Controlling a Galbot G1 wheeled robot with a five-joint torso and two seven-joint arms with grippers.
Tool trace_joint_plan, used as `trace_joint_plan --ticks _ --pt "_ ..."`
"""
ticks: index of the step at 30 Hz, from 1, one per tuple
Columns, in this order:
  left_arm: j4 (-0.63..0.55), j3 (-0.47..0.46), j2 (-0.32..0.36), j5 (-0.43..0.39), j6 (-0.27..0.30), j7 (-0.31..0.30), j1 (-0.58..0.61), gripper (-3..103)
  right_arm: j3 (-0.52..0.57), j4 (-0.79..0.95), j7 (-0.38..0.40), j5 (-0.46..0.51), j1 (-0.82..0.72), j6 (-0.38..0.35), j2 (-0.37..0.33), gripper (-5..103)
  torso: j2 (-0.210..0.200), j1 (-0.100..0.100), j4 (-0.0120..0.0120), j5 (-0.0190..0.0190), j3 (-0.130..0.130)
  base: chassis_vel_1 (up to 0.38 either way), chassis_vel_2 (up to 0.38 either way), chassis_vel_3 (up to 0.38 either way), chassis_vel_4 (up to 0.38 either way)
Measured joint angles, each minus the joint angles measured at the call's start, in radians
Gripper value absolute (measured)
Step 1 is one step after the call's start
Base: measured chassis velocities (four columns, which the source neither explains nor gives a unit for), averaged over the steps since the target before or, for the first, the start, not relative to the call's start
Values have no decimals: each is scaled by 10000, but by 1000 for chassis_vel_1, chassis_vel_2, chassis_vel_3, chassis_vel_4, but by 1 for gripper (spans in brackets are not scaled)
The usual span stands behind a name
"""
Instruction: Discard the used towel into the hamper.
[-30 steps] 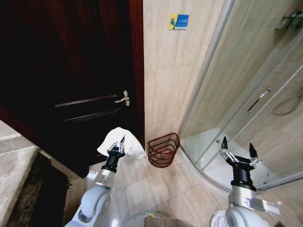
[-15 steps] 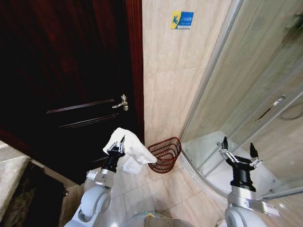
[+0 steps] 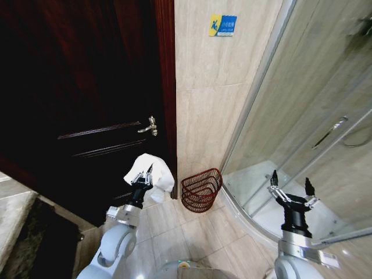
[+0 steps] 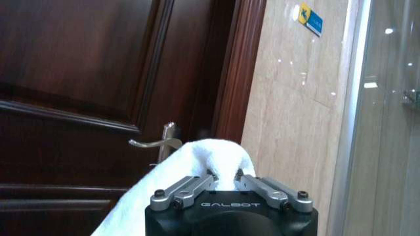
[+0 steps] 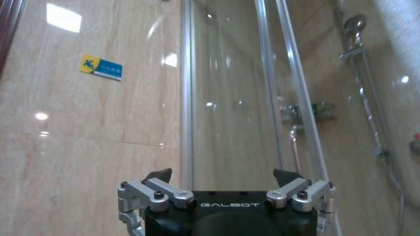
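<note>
My left gripper (image 3: 143, 178) is shut on the white towel (image 3: 152, 172), which bunches above its fingers and droops down one side. In the left wrist view the towel (image 4: 203, 162) bulges up between the closed fingers of that gripper (image 4: 225, 175). The hamper (image 3: 201, 188), a dark red-brown wire basket, stands on the floor against the tiled wall, just to the right of the towel and lower than it. My right gripper (image 3: 290, 187) is held up open in front of the shower enclosure with nothing between its fingers; the right wrist view shows it (image 5: 223, 175) the same way.
A dark wooden door (image 3: 87, 99) with a metal lever handle (image 3: 150, 125) fills the left. A curved glass shower enclosure (image 3: 302, 116) stands at the right with its raised base (image 3: 244, 174) beside the hamper. A countertop edge (image 3: 11, 209) sits at far left. Beige tiled floor (image 3: 192, 232) lies ahead.
The towel's hanging end has swung back in toward my left gripper, away from the hamper. The whole picture shifted only slightly as the camera moved. My right gripper stays open.
</note>
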Motion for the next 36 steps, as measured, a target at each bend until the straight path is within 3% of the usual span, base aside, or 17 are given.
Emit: trace_joint_plan --ticks 6,9,18,27,36 --pt "0 14 25 22 116 -2 -10 4 2 149 157 -88 -82 -135 8 100 0 0 0 0 0 0 0 0 0" --pt "-57 255 87 0 514 -147 158 4 50 395 226 -93 -148 -403 -6 100 1 -1 0 0 0 -51 -63 -49 -56" --pt "125 905 198 -256 820 -184 166 4 111 521 246 -71 -194 -540 -42 100 0 -1 -1 1 0 -67 -74 -82 -70" --pt "1131 1689 424 -995 1109 -376 -866 4 208 287 279 -15 -255 -546 5 100 1 -1 -3 0 0 -109 -113 -122 -122" --pt "2863 2250 352 -1351 757 -424 -2201 4 171 -77 248 10 -125 -400 95 100 0 0 0 2 1 -83 -89 -76 -77"
